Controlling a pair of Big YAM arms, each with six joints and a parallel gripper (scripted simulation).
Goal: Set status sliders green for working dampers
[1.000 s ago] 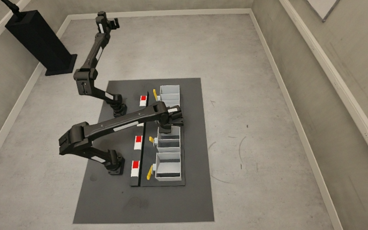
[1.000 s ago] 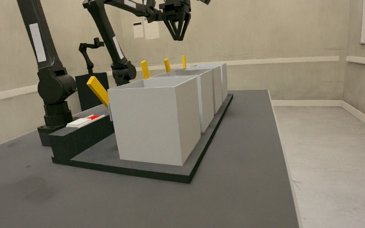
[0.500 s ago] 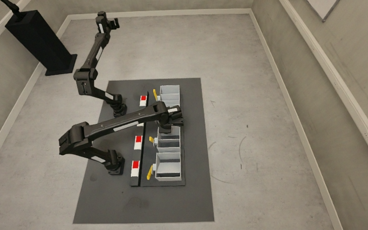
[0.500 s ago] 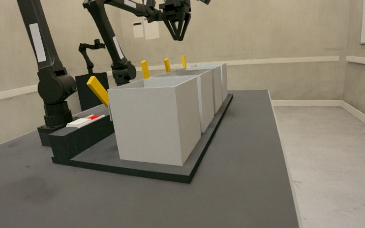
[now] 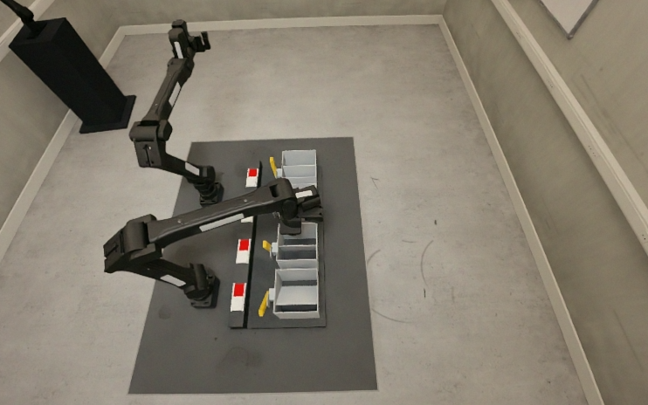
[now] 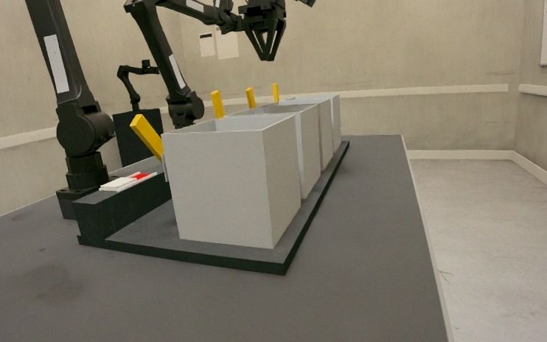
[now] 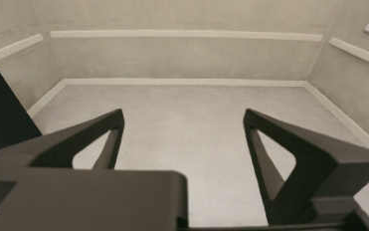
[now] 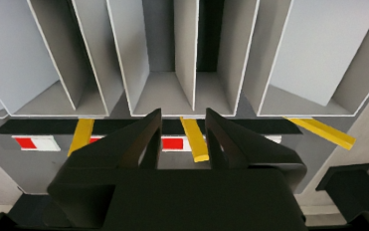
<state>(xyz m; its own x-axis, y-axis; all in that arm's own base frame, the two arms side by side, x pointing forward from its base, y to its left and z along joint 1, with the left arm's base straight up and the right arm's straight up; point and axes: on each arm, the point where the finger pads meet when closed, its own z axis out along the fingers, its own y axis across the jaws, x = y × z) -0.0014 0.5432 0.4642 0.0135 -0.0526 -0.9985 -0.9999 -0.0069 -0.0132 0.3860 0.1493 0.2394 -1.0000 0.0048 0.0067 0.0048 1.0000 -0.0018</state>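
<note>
Four grey box dampers with yellow levers stand in a row: the back one [image 5: 299, 157], the second [image 8: 59, 100], mostly hidden in the top view, the third [image 5: 297, 263] [image 8: 165, 95] and the near one [image 5: 296, 294] [image 6: 224, 191] [image 8: 322, 50]. The near lever [image 6: 146, 138] [image 8: 324, 132] leans strongly. Red shows on the back slider [image 5: 251, 176], third slider [image 5: 242, 250] and near slider [image 5: 237, 297]; part of the second slider [image 8: 94, 139] shows red. My right gripper [image 5: 306, 221] [image 6: 267, 58] [image 8: 183, 115] is partly open, empty, above the row. My left gripper [image 5: 206, 40] [image 7: 183, 115] is wide open.
The dampers stand on a dark base plate [image 6: 148, 254] with the raised slider rail [image 6: 93, 203] on the arms' side. My right arm [image 5: 225, 211] crosses over the rail and hides the second slider's red part in the top view. A black pedestal [image 5: 65, 70] stands far off at the back left.
</note>
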